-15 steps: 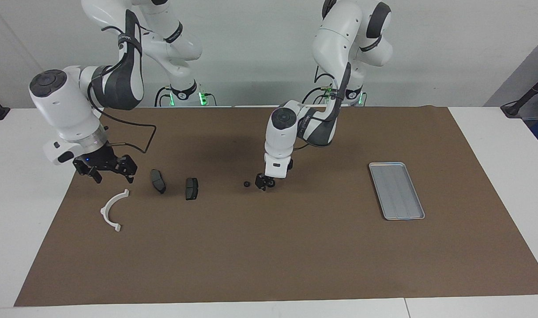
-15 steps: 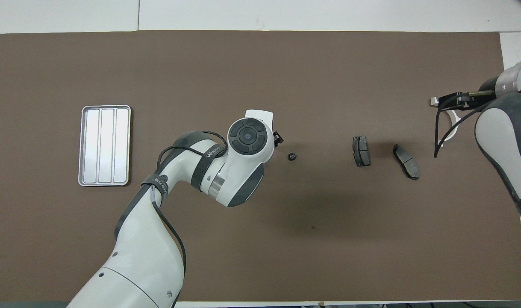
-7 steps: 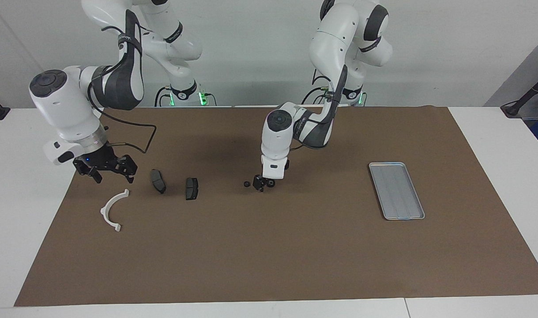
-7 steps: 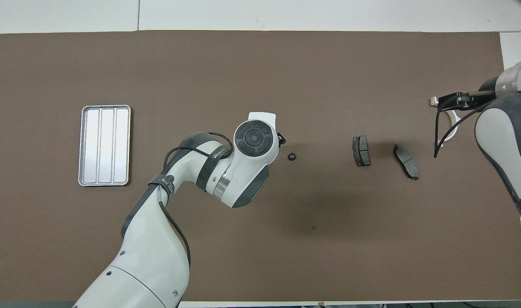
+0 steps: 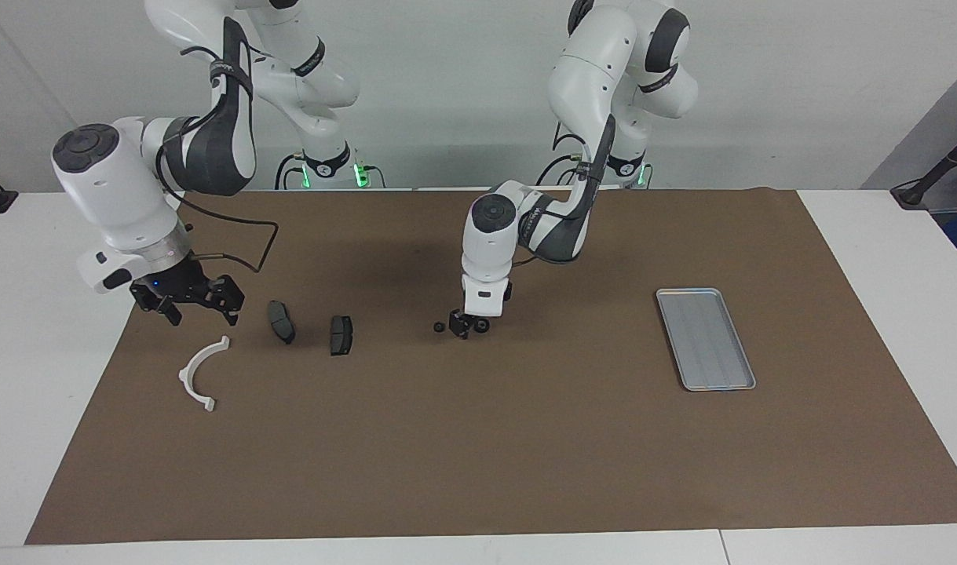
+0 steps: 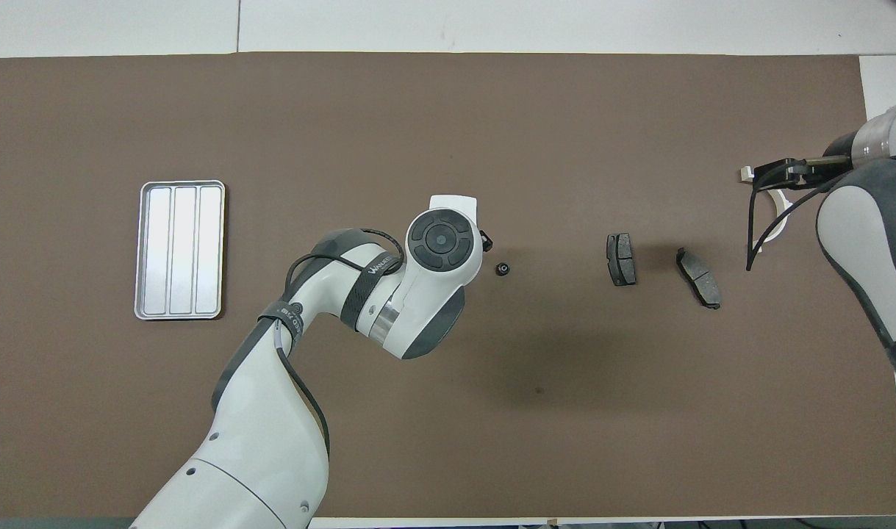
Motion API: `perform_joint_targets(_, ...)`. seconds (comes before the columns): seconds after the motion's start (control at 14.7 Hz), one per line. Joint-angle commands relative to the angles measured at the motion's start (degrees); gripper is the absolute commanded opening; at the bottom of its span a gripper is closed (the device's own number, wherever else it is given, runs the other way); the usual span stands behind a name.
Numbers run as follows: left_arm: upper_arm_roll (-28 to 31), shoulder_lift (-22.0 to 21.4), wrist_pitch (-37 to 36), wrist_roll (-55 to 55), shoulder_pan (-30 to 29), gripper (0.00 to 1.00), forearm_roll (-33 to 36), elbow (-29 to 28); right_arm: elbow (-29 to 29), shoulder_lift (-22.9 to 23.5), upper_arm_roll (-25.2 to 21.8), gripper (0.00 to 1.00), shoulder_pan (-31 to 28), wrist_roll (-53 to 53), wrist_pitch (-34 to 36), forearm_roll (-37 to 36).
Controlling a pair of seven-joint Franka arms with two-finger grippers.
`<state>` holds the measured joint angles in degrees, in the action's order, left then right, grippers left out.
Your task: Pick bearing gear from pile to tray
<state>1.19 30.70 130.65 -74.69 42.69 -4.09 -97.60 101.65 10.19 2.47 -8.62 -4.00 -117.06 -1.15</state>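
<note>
Bearing gear (image 6: 502,270), a tiny black round piece, is lying on the brown mat (image 5: 478,455) near the middle of the table, well apart from the tray (image 5: 706,339) that is sitting toward the left arm's end. The left gripper (image 5: 470,324) is hanging low just beside it, and whether its fingers are spread or pressed together I cannot tell; another small dark round shape is showing at its tips, and whether that is a second piece is unclear. The right gripper (image 5: 186,298) is waiting with its fingers spread, over the mat near the white curved bracket (image 5: 199,373) and the two brake pads (image 5: 281,321) (image 5: 341,334). A likely slip, as I judge it, is the fingers closing off-centre and flicking so small and round a part away across the mat. The overhead view is showing the gear clear of the arm, while the left gripper's tips are mostly hidden under the wrist; the facing view is showing those tips down by the mat.
</note>
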Motion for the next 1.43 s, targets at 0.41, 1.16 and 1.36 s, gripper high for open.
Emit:
perform_joint_targets(0.41, 0.92, 0.68, 0.48, -1.24, 1.52, 0.81, -0.57, -0.48, 1.36, -1.31, 0.52, 1.0, -0.79, -1.63, 0.26, -0.08)
perform_joint_targets(1.16, 1.44, 0.68, 0.48, -2.12, 1.7, 0.6, 1.53, -0.49, 1.36, -1.31, 0.52, 1.0, -0.79, -1.63, 0.17, -0.08)
perform_joint_targets(1.36, 1.44, 0.68, 0.22, -2.12, 1.43, 0.6, 3.21, -0.57, 1.36, -1.31, 0.52, 1.0, -0.79, -1.63, 0.17, -0.08)
